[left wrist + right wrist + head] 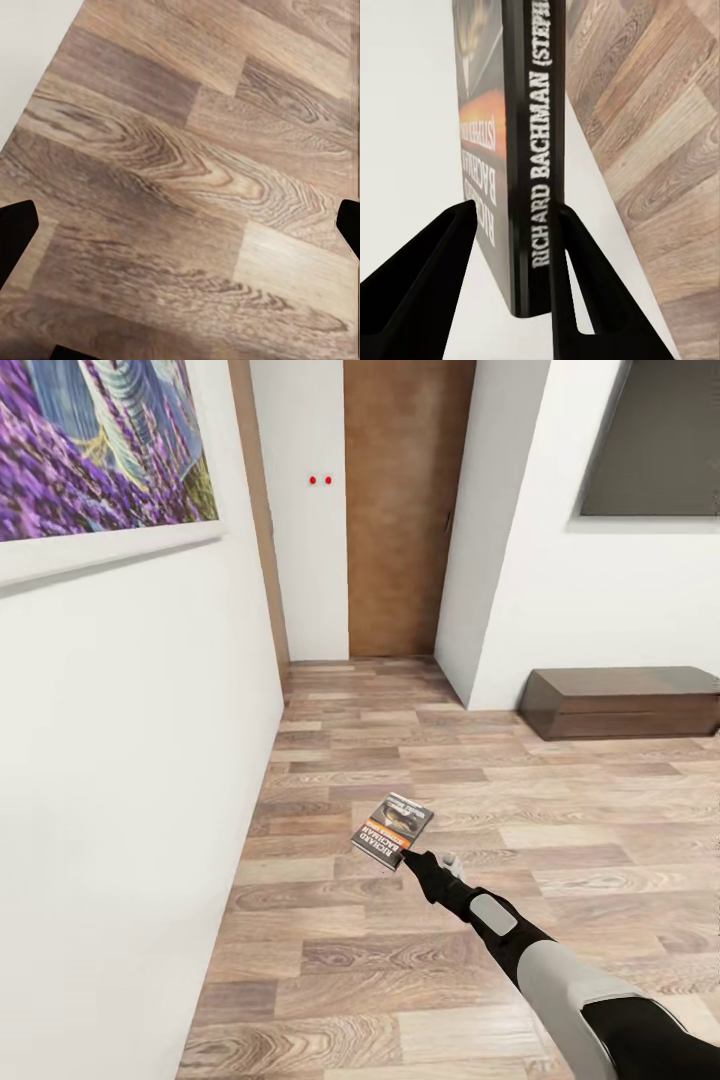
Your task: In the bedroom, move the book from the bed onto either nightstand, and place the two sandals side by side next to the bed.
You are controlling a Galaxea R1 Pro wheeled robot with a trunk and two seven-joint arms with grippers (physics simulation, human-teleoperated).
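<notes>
Item: the book — we held it in the right gripper, clamped across its covers, long axis running forward-right; left gripper wide over floor.

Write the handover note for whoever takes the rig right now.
Right gripper: shut on the book, fingers clamping it near one end, spine facing the wrist camera.
Left gripper: open, holding nothing, over bare wood floor.
Position: in a passage, white wall at left, wooden door ahead, low dark cabinet at right.
Done: book picked up.
Left: set the book on a nightstand, then pair the sandals beside the bed.
</notes>
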